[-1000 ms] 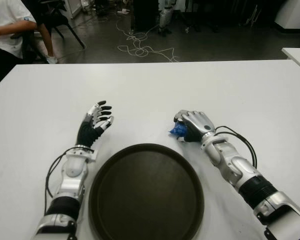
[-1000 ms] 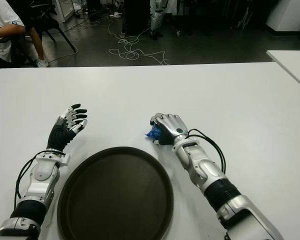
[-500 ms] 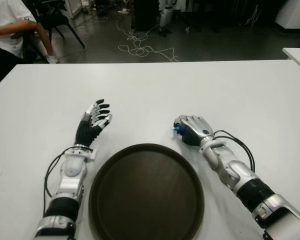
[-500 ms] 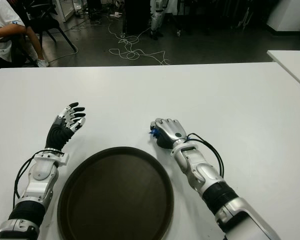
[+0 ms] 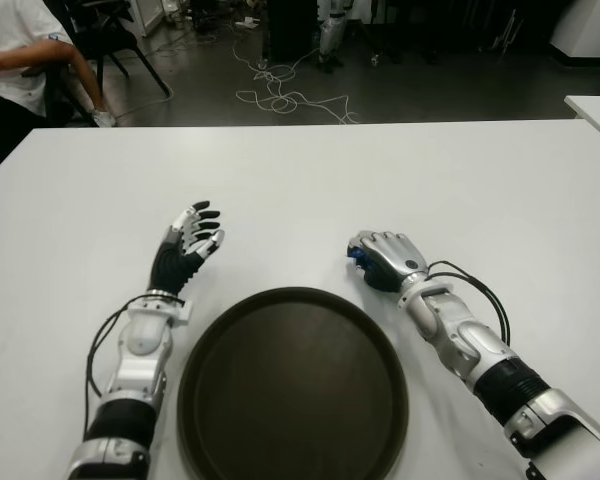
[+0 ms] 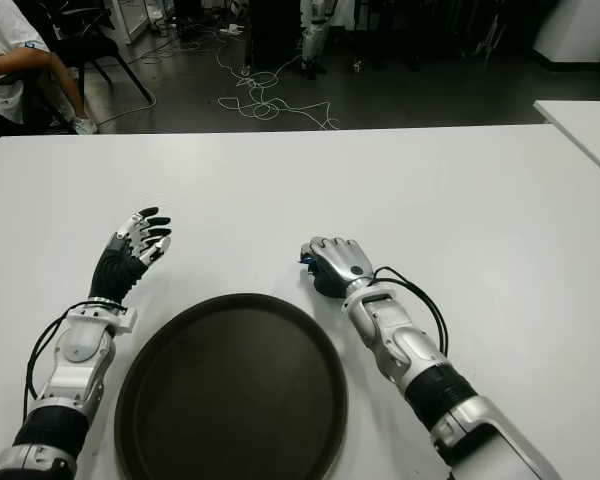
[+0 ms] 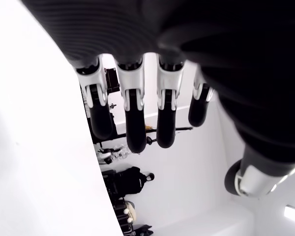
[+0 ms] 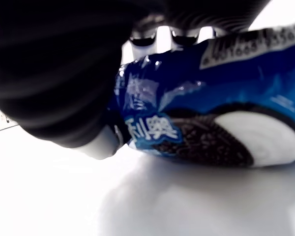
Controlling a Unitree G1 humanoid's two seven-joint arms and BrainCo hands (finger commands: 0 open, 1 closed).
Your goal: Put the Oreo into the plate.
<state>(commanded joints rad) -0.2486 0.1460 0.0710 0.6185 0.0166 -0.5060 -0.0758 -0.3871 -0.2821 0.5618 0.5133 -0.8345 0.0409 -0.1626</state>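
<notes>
My right hand [image 5: 380, 262] is on the white table [image 5: 380, 170] just beyond the right rim of the dark round plate [image 5: 292, 385]. Its fingers are curled over a blue Oreo packet [image 8: 221, 103]; only a blue corner [image 5: 356, 256] of the packet peeks out on the hand's left side in the eye views. In the right wrist view the packet lies low against the table under the palm. My left hand [image 5: 192, 240] shows to the left of the plate, its fingers [image 7: 132, 115] spread and holding nothing.
A person in a white shirt [image 5: 10, 55] sits at the far left beyond the table. Cables [image 5: 280, 95] lie on the floor behind it. A second white table's corner [image 5: 595, 110] shows at the far right.
My right hand has closed further over the Oreo packet, so less of the blue wrapper shows than a second ago. The left hand has hardly moved.
</notes>
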